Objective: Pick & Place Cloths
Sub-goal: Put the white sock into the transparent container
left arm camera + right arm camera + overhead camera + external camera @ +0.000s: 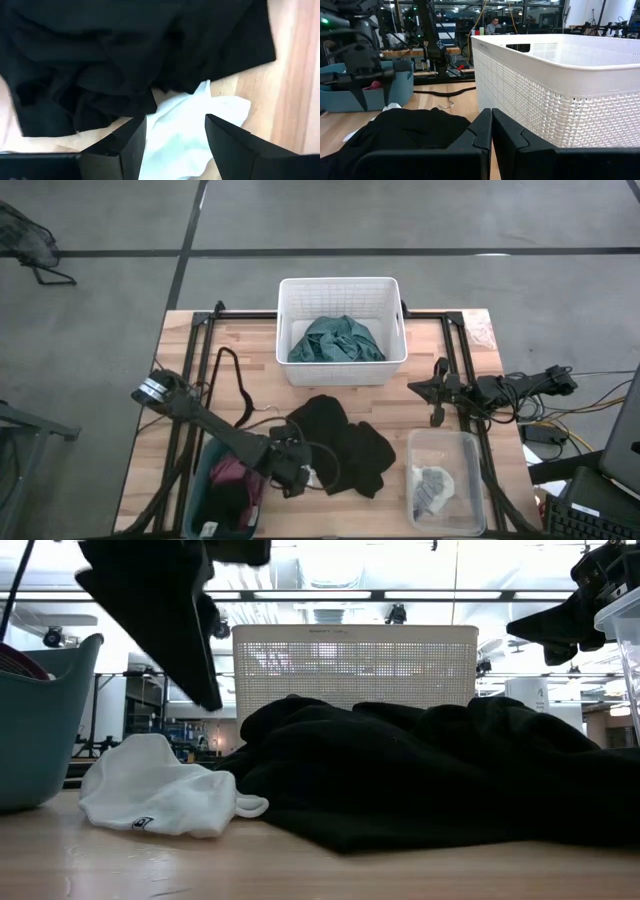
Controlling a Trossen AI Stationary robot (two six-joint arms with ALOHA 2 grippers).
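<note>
A white slatted basket at the table's 12 o'clock holds the crumpled teal cloth, while the black cloth sprawls across the centre, heaped between the low camera and the basket. At 7 o'clock a teal tub holds maroon-pink fabric, and at 5 o'clock a clear bin holds a grey piece. The left gripper hangs spread apart over the white cloth at the black cloth's edge, grasping nothing; the right gripper waits at 3 o'clock, pressed closed and empty.
</note>
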